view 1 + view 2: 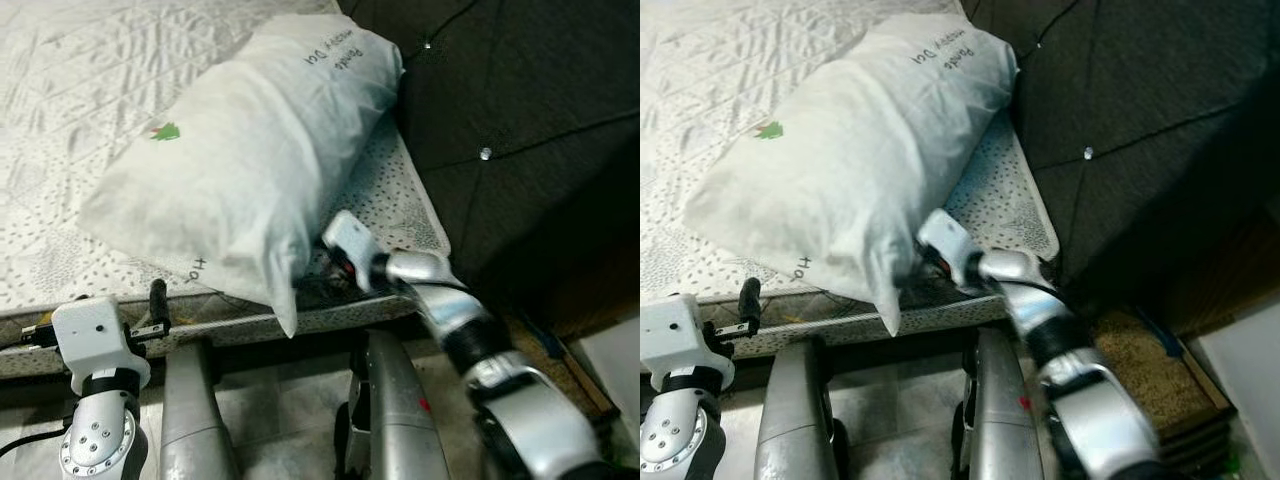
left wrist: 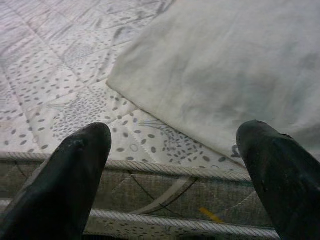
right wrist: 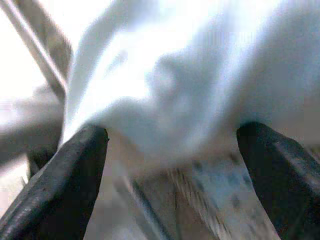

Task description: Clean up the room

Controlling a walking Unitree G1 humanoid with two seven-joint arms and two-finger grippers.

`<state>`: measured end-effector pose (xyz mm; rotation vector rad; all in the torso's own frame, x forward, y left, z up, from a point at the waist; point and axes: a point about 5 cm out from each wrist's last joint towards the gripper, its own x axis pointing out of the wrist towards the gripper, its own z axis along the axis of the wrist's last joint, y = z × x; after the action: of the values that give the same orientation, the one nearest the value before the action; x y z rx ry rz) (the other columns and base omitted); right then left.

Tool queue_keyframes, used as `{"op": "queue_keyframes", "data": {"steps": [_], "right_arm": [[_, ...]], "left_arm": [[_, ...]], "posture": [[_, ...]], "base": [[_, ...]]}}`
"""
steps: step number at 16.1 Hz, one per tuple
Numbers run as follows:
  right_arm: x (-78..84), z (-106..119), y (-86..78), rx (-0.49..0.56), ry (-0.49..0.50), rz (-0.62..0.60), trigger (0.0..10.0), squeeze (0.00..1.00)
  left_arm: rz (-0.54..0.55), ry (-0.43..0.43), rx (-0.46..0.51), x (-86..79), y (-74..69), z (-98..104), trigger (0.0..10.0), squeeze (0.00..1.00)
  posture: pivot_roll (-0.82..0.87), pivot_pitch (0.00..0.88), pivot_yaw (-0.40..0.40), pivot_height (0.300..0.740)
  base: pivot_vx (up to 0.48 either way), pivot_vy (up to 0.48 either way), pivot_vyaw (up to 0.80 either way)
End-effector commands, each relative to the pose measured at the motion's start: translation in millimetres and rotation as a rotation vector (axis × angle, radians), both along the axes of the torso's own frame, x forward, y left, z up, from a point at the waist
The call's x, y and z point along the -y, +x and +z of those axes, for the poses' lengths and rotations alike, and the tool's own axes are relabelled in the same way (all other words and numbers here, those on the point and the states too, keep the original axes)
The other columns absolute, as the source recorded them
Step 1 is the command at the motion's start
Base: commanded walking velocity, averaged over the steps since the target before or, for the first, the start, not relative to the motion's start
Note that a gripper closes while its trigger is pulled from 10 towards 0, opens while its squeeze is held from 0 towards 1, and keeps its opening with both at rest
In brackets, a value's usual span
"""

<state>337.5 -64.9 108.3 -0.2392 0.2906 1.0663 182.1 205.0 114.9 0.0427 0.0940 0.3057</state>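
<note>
A big white pillow (image 1: 250, 150) with a small green mark and handwriting lies slantwise on the patterned mattress (image 1: 70, 90), its near corner hanging over the mattress edge. My right gripper (image 3: 170, 145) is open at that near corner, the pillow's fabric (image 3: 165, 80) bulging between the two fingers (image 3: 70, 170). In the eye views the right wrist (image 1: 350, 240) presses against the pillow's side. My left gripper (image 2: 175, 145) is open at the mattress's front edge (image 2: 165, 190), a short way from the pillow's other corner (image 2: 150, 100), with nothing between its fingers.
A dark tufted headboard (image 1: 520, 130) rises along the right of the bed. Beside it on the floor lies a brown mat (image 1: 1140, 375). My silver legs (image 1: 190, 410) stand on the floor tiles right against the bed's front.
</note>
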Motion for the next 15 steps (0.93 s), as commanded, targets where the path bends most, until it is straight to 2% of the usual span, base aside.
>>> {"op": "queue_keyframes", "data": {"steps": [1,3,5,6,8,9,10,11,14,15], "right_arm": [[-0.4,7,3.9,-0.022,0.061,-0.054,10.0,0.0],[-10.0,10,3.5,-0.049,0.103,-0.088,10.0,0.0],[-20.9,4,-0.6,-0.16,0.162,-0.186,10.0,0.0],[-24.1,4,-3.0,-0.179,0.182,-0.195,10.0,0.0],[-32.7,1,-4.7,-0.23,0.248,-0.303,10.0,0.0],[-39.9,3,-5.1,-0.274,0.301,-0.347,8.3,0.0],[-46.2,6,-3.8,-0.277,0.333,-0.392,0.5,0.0],[-48.3,7,-3.4,-0.28,0.349,-0.421,0.0,0.0],[-54.5,11,-3.3,-0.294,0.472,-0.515,0.0,0.0],[-54.9,9,-3.9,-0.308,0.477,-0.525,0.0,0.0]], "left_arm": [[-0.003,0.0,-0.026,-0.5,-0.8,-5,10.0,0.0],[-0.001,-0.001,-0.026,-1.4,0.3,-5,10.0,0.0],[0.001,-0.01,-0.037,-0.3,-2.2,-9,10.0,0.0],[0.005,-0.018,-0.042,0.0,-3.2,-10,10.0,0.0],[0.004,-0.02,-0.042,0.3,-3.8,-11,10.0,0.0],[0.003,-0.02,-0.04,0.7,-2.2,-11,10.0,0.0],[0.001,-0.02,-0.035,0.8,0.6,-9,10.0,0.0],[0.001,-0.021,-0.033,1.1,1.0,-9,10.0,0.0],[0.003,-0.026,-0.03,2.8,1.3,-10,10.0,0.0],[0.002,-0.028,-0.03,4.2,1.6,-10,10.0,0.0]], "posture": [[0.13,0.148,-0.082,0.523],[0.13,0.143,-0.084,0.523],[0.13,0.143,-0.085,0.523],[0.13,0.142,-0.085,0.523],[0.13,0.136,-0.086,0.523],[0.13,0.138,-0.085,0.523],[0.12,0.15,-0.085,0.523],[0.12,0.149,-0.083,0.523],[0.13,0.133,-0.086,0.523],[0.13,0.132,-0.086,0.523]], "base": [[0.0,0.0,0.0],[0.0,0.0,0.0],[0.0,0.0,0.0],[0.0,0.0,0.0],[0.0,0.0,0.0],[0.0,0.0,0.0],[0.0,0.0,0.0],[0.0,0.0,0.0],[0.0,0.0,0.0],[0.0,0.0,0.0]]}}
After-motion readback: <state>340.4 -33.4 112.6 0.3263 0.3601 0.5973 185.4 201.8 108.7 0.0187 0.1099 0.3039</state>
